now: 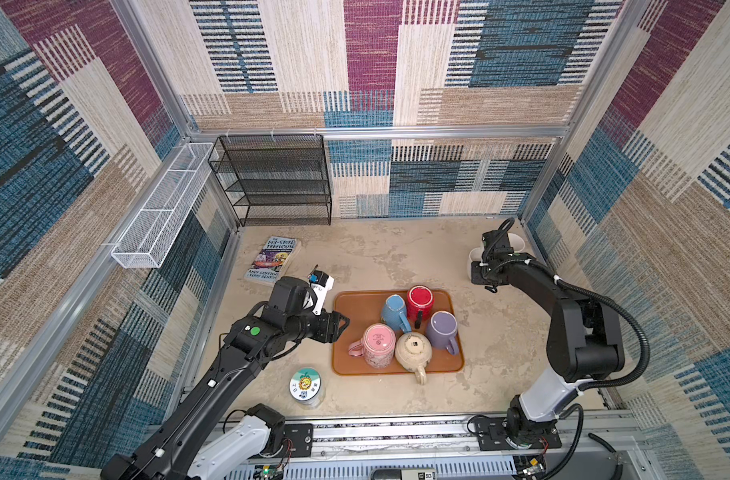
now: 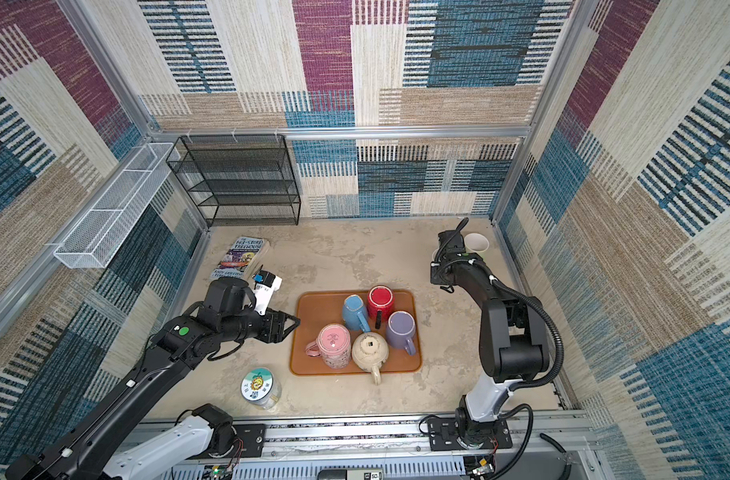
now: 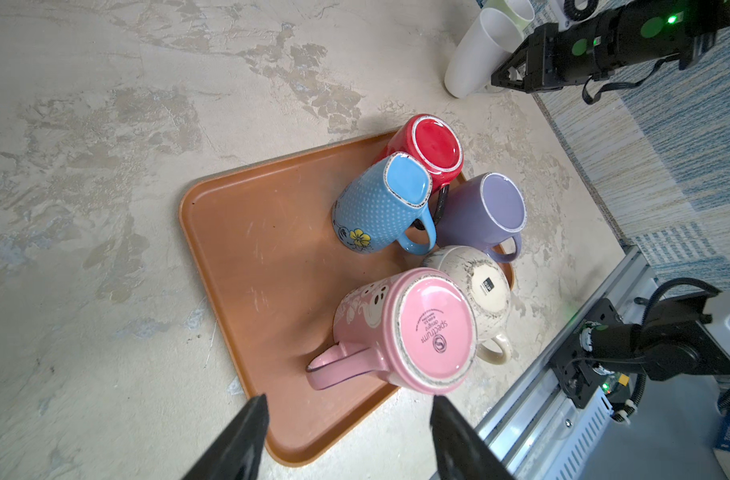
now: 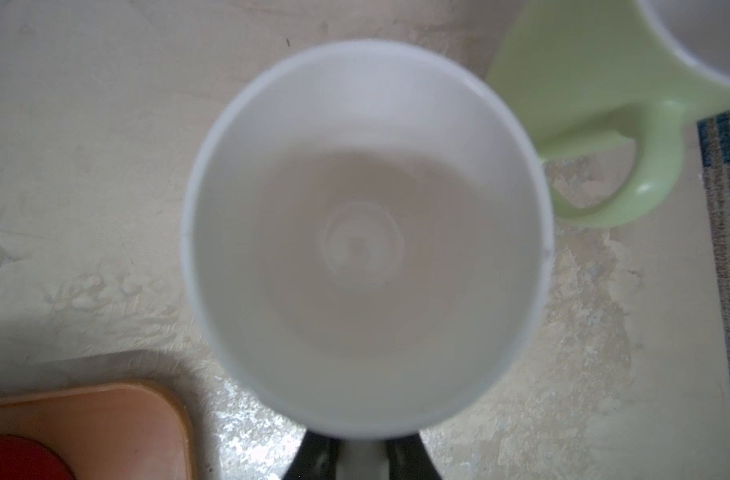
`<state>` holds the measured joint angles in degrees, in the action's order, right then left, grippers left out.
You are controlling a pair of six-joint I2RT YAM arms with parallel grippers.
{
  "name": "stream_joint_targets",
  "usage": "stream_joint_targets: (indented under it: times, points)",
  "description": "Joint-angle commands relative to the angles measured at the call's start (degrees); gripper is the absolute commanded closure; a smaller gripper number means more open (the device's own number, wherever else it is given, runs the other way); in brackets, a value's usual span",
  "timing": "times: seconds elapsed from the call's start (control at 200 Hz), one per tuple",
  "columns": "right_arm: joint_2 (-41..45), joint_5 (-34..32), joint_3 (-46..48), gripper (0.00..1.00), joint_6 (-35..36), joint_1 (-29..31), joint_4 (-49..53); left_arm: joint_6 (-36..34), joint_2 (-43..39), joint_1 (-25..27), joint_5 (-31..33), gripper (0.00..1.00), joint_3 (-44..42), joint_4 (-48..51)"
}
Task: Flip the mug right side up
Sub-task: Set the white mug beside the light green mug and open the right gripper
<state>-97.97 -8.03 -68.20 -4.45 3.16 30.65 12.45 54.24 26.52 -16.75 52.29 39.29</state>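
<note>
Five mugs stand upside down on the brown tray (image 1: 349, 332): pink (image 1: 379, 345), cream (image 1: 413, 351), blue (image 1: 394, 309), red (image 1: 420, 300) and purple (image 1: 442, 328). My left gripper (image 3: 349, 405) is open and empty, hovering over the tray's left edge just short of the pink mug (image 3: 434, 328). At the back right a white mug (image 4: 367, 232) stands upright on the table, mouth up. My right gripper (image 4: 363, 444) points down over it, its fingers shut on a white part at the mug's side. In both top views the arm hides most of that mug.
A pale green mug (image 4: 583, 83) stands upright beside the white one, near the right wall. A book (image 1: 272, 259) lies at the back left and a lidded jar (image 1: 306, 384) at the front left. A black mesh rack (image 1: 272, 183) and a white wire basket (image 1: 164, 208) line the walls.
</note>
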Motion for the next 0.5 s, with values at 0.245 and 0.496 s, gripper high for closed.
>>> stream_joint_targets:
  times: [0.245, 0.496]
  points:
    - [-1.6, -0.94, -1.82, 0.98, 1.11, -0.8, -3.5, -0.23, 0.33, -0.21, -0.47, 0.33, -0.09, -0.89]
    - [-3.65, -1.89, -2.55, 0.88, 1.19, -1.29, -3.36, -0.19, 0.87, -0.21, -0.74, 0.33, 0.0, -0.88]
